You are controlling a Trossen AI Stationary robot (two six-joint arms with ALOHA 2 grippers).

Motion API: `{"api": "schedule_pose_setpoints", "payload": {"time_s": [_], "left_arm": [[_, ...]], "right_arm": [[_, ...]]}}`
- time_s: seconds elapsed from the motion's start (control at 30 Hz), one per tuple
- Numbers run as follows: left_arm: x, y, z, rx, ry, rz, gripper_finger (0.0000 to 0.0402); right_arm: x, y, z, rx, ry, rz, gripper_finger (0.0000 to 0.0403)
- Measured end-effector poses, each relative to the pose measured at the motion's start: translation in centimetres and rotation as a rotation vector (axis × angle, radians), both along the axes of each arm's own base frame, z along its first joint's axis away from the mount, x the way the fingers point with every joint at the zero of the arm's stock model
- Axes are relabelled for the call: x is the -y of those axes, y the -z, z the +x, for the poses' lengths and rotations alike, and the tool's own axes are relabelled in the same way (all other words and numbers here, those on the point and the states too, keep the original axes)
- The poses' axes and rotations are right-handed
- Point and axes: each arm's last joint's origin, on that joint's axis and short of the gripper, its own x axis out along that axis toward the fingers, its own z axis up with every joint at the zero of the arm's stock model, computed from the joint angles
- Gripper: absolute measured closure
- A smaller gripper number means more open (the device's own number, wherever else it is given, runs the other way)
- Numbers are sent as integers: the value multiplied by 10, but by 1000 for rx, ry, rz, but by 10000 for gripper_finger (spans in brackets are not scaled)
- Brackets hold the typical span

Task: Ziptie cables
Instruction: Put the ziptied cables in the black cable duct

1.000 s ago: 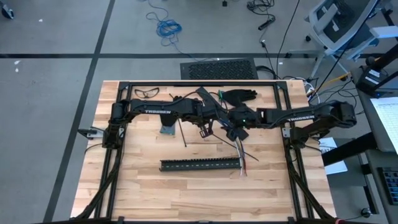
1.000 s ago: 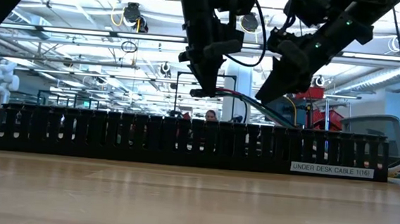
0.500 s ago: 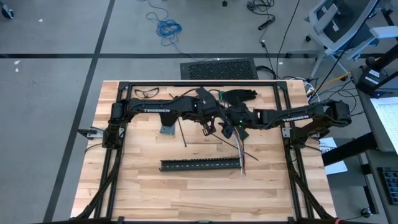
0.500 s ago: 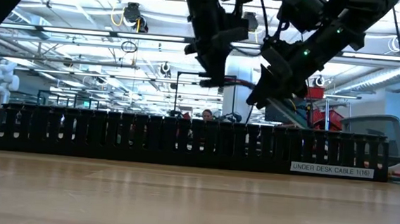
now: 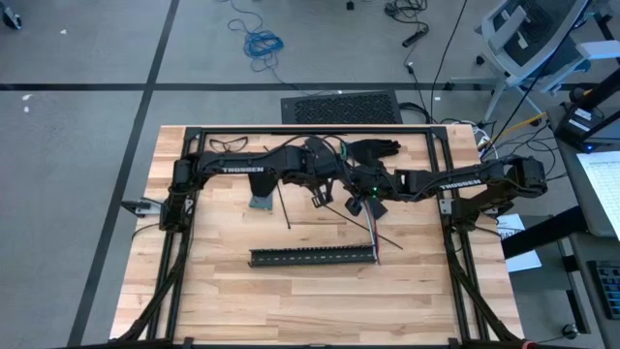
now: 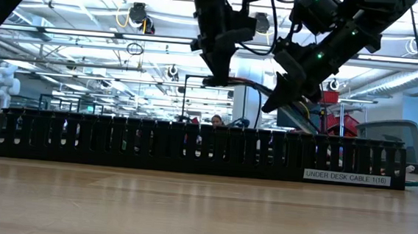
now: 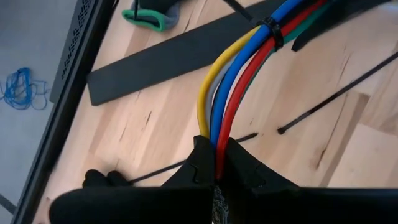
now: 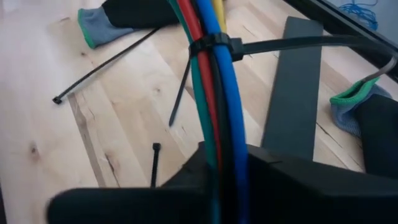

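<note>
Cables [image 7: 231, 93] lifted mid-table, both claws gripping

Both claws [image 5: 334, 197] clamped, mid-table, raised

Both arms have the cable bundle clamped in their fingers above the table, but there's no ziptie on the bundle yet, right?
Not quite: a black ziptie is already looped around the cables, as the right wrist view shows, and the left wrist view too. The rest holds: the left gripper and the right gripper are each shut on the bundle, held above the table.
</note>
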Motion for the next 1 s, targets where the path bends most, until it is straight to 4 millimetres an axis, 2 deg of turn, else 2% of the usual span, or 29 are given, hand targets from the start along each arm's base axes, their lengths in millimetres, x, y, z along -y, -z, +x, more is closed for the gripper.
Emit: {"api": "schedule_pose_setpoints", "payload": {"time_s": [0.1,0.17,0.37,0.57,0.73,1.0], "left_arm": [[-4,0,-1,-7,-10,-1,388],[-8,0,-2,-15,-1,2,388],[-19,-9,-13,-30,-27,5,388],[-33,-29,-27,17,-80,23,388],[-36,-42,-35,72,-117,22,388],[-27,-44,-29,132,-106,-5,389]], "right_arm": [[0,-1,1,11,0,-2,394],[0,-1,1,15,0,-2,396],[-2,0,0,2,-34,40,353],[-2,2,-2,-22,-30,48,316],[-2,2,-1,-22,-33,42,310],[1,-1,1,26,-6,44,310]]}}
